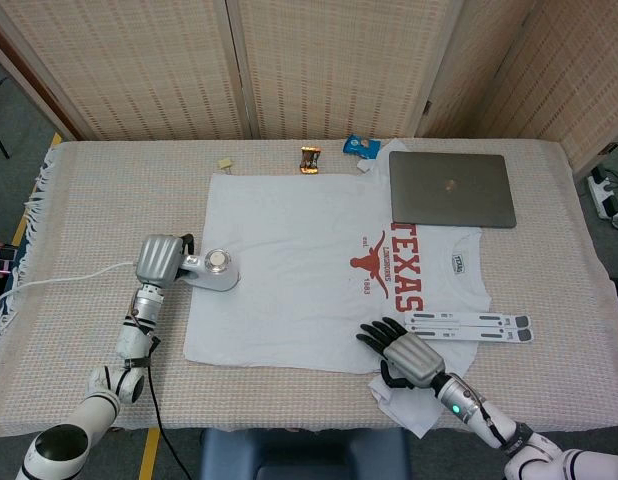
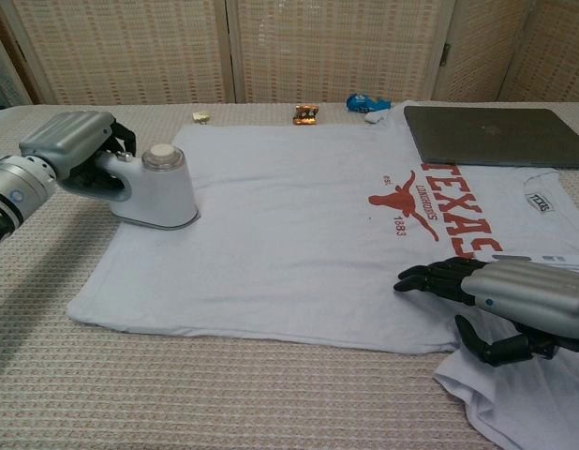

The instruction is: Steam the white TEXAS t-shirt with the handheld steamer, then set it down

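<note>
The left hand (image 2: 69,150) grips the white handheld steamer (image 2: 158,187), standing on the white TEXAS t-shirt (image 2: 299,234)'s left edge. The right hand (image 2: 510,305), fingers spread, rests on the shirt by its near sleeve. Steaming looks unfinished; next, push it back toward the shirt's middle.

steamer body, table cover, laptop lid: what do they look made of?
Steamer: glossy white moulded plastic by its smooth sheen, with a duller round cap on top; held by the left hand.
Table cover: coarse woven beige fabric, with a visible weave grid and a fringe at the left edge.
Laptop: matte grey lid, probably metal, though painted plastic would look the same.
</note>
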`<state>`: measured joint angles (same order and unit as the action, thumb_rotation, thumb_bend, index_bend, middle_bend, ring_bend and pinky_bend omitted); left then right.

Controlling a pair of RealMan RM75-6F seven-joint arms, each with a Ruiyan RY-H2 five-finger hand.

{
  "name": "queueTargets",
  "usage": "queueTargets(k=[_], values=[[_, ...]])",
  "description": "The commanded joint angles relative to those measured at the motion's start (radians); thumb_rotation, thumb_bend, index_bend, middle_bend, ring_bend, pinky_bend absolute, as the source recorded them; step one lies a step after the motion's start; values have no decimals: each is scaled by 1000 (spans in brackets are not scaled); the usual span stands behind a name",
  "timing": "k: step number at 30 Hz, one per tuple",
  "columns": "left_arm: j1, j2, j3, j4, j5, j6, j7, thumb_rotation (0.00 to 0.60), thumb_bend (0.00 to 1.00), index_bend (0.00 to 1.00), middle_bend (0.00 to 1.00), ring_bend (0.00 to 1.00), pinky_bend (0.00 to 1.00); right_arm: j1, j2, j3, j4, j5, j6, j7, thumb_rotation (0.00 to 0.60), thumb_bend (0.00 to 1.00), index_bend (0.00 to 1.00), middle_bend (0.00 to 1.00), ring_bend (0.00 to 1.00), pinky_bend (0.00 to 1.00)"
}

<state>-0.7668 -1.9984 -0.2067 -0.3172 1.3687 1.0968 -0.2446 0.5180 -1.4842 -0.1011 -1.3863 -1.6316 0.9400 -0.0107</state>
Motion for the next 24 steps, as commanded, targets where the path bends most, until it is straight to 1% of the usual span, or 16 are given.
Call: queueTargets(k=[1, 4, 7, 12, 16, 20, 24], values=[[14, 28, -14, -13, -10, 35, -31, 600, 413, 916, 1000, 917, 765, 2, 0, -2, 2, -1, 2, 4, 248, 844, 0, 0, 0, 0], [14, 48, -28, -61, -16, 69, -64, 600, 409, 915, 1000, 918, 765, 3, -1, -5, 4, -3, 4, 7, 247, 844, 0, 0, 0, 0], [6, 63, -34, -136, -8, 107, -69, 600, 408, 914, 1000, 916, 765, 5, -1, -7, 4, -4, 6, 8, 247, 846, 0, 0, 0, 0], [-20, 56, -10, -269, 41, 167, -4, 600, 405, 914, 1000, 913, 765, 6, 1, -9, 3, 3, 7, 6, 247, 844, 0, 0, 0, 0], [-45, 26, 9, -326, 71, 174, 57, 600, 405, 913, 1000, 913, 765, 7, 0, -9, 3, 10, 3, 4, 247, 844, 0, 0, 0, 0], [-81, -16, 12, -321, 80, 142, 118, 600, 405, 914, 1000, 913, 765, 8, -1, -11, 5, 13, 0, 5, 246, 844, 0, 0, 0, 0], [-129, -57, -16, -262, 52, 70, 157, 600, 407, 914, 1000, 913, 765, 9, -3, -11, 6, 17, 0, 5, 250, 845, 0, 0, 0, 0]])
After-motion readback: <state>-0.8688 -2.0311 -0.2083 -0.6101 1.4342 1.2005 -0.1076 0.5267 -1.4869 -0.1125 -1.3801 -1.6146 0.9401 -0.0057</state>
